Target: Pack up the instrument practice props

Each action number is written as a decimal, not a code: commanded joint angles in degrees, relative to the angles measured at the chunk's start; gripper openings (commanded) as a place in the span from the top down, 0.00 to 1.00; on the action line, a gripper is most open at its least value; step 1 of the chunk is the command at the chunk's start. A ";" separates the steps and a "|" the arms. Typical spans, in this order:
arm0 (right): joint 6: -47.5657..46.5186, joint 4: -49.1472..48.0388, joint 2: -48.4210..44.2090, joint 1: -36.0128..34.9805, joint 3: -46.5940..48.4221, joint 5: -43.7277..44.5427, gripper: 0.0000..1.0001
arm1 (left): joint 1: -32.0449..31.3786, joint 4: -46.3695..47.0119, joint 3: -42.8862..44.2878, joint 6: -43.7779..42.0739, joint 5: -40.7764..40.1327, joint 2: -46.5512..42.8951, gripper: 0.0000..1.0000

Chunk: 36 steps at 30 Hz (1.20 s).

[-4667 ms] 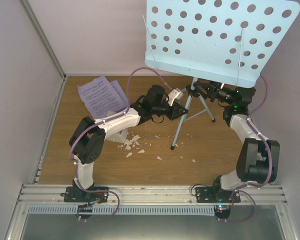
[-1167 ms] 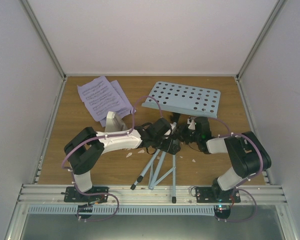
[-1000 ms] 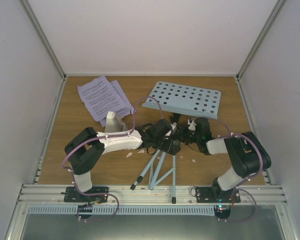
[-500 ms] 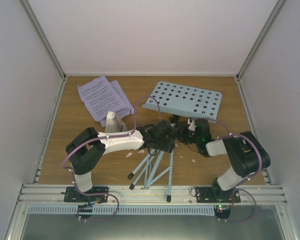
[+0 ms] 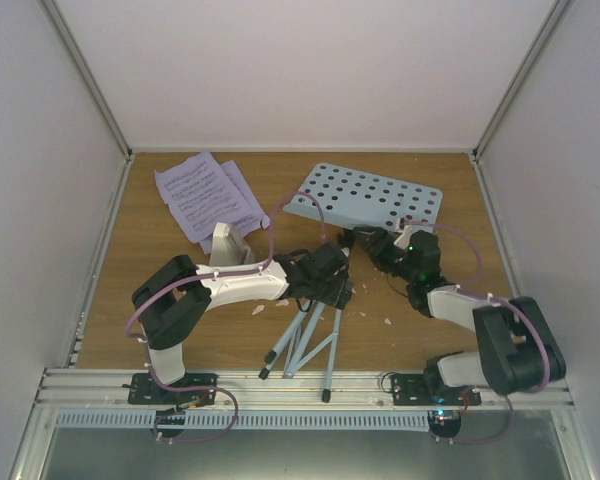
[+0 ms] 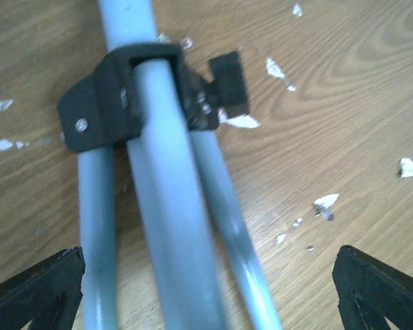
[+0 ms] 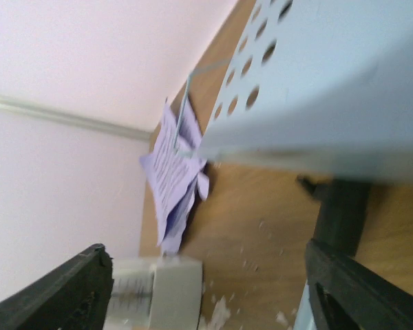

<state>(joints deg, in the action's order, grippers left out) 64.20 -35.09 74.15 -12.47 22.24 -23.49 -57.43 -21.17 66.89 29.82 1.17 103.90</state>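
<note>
The light-blue music stand lies flat on the wooden table, its perforated desk (image 5: 365, 198) toward the back and its thin legs (image 5: 305, 340) pointing at the near edge. My left gripper (image 5: 332, 290) hangs open over the pole. In the left wrist view its fingers (image 6: 34, 289) straddle the three tubes (image 6: 172, 227) just below the black hub (image 6: 124, 96). My right gripper (image 5: 368, 243) is open beside the desk's near edge, holding nothing. The lilac sheet-music pages (image 5: 205, 195) lie at the back left. The white metronome (image 5: 228, 245) stands just in front of them. The right wrist view shows the desk (image 7: 344, 82), pages (image 7: 172, 172) and metronome (image 7: 158, 292).
Small white crumbs (image 5: 388, 322) are scattered on the wood around the stand's pole, also crumbs (image 6: 327, 201) in the left wrist view. White walls close the table in at the left, back and right. A metal rail (image 5: 300, 385) runs along the near edge.
My right gripper has opened and drawn back to the right, off the stand's pole. The left gripper narrowed briefly and reopened. The tripod legs have drawn closer together and shifted slightly left.
</note>
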 commanded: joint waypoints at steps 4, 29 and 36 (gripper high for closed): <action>-9.80 20.16 -12.81 3.26 2.42 10.22 0.13 | -0.94 -2.81 -1.00 -2.27 -0.18 -1.14 0.01; -11.98 28.88 -26.78 3.36 -3.15 6.34 0.11 | -8.66 -11.57 0.69 5.98 -9.27 6.81 0.01; -11.74 29.09 -28.16 3.41 -3.98 6.68 0.11 | -9.28 -11.75 1.53 6.23 -10.50 6.78 0.36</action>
<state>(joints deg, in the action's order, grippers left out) 52.71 -4.95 47.29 -9.30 18.74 -16.86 -65.63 -31.24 68.14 34.98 -10.31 108.38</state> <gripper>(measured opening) 0.891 0.717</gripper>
